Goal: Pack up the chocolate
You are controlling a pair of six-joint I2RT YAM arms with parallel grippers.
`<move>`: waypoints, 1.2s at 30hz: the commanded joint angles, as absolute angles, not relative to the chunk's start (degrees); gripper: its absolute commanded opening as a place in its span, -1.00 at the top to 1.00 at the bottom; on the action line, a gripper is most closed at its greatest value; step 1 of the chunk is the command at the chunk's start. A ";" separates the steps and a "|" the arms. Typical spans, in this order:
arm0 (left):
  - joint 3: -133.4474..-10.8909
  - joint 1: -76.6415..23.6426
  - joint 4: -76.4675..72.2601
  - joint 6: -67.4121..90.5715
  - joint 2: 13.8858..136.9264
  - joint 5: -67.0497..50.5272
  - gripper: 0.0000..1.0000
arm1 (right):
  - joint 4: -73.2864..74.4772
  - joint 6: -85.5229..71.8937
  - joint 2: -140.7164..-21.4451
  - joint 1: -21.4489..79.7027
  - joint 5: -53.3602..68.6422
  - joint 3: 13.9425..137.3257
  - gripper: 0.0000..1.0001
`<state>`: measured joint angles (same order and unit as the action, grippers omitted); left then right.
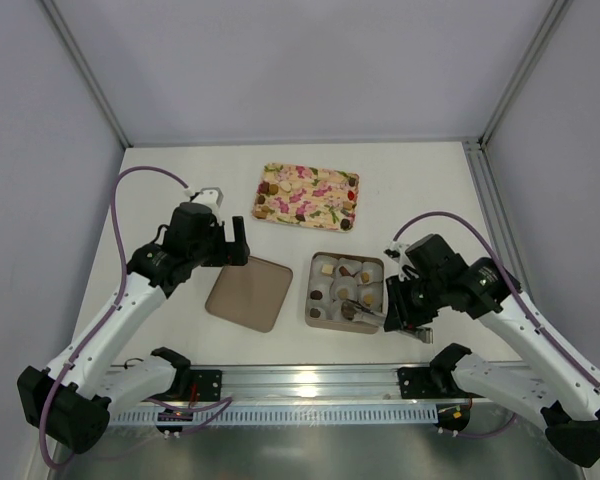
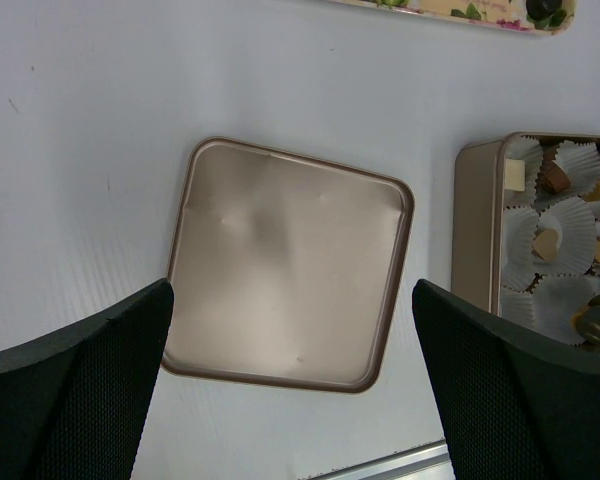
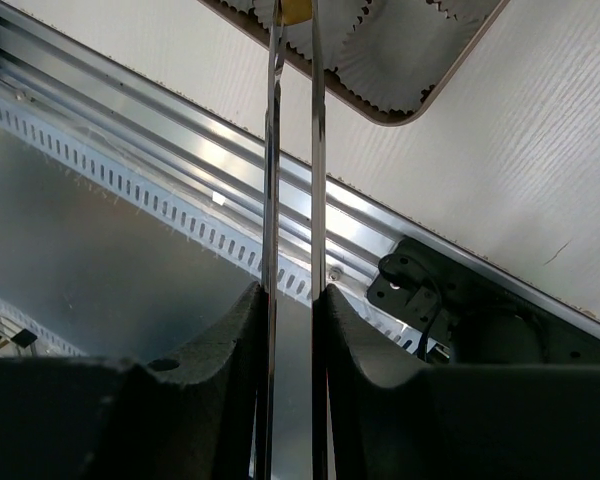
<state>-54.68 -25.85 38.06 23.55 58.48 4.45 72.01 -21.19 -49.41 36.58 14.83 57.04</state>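
Carefully now: your right pincer (image 3: 292,300) is pressed together on the tongs (image 3: 292,150), and a tan chocolate (image 3: 296,9) shows between their tips, right over a cup (image 3: 400,40) at the near side of the box (image 2: 477,225). The grip is thin metal on a small round piece, so the likeliest fault is a slip. Ease off too early or off-centre and it may roll onto the cup's crinkled wall, tip the cup, or land in a neighbour. Press down too far and the tips could crush the paper or drag the cup as you lift out. Squeeze harder and you may mark the piece.

Your left pincer (image 2: 292,290) is spread wide and holds nothing. It hangs over the lid (image 2: 285,265), which lies flat on the surface (image 1: 430,190) just beside the box. Swing it carelessly and it could nudge the lid into the box.

The box holds rows of white cups: several already carry a dark or tan piece, and others look bare. The tray (image 1: 310,195), farther back, has more pieces scattered along its edges.
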 commanded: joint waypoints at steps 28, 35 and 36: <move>-56.34 -25.66 37.70 23.47 57.66 4.75 -0.99 | 68.73 -22.06 -50.27 37.79 13.53 56.60 0.32; -56.25 -25.75 37.62 23.47 57.66 4.75 -0.99 | 68.47 -21.97 -50.54 37.79 13.53 56.78 0.27; -56.34 -25.66 37.62 23.47 57.66 4.75 -0.99 | 68.47 -21.97 -50.62 37.79 13.62 56.86 0.28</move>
<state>-54.68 -25.85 38.06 23.55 58.46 4.47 70.24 -21.78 -50.28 37.41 13.80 55.44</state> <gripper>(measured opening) 0.996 0.363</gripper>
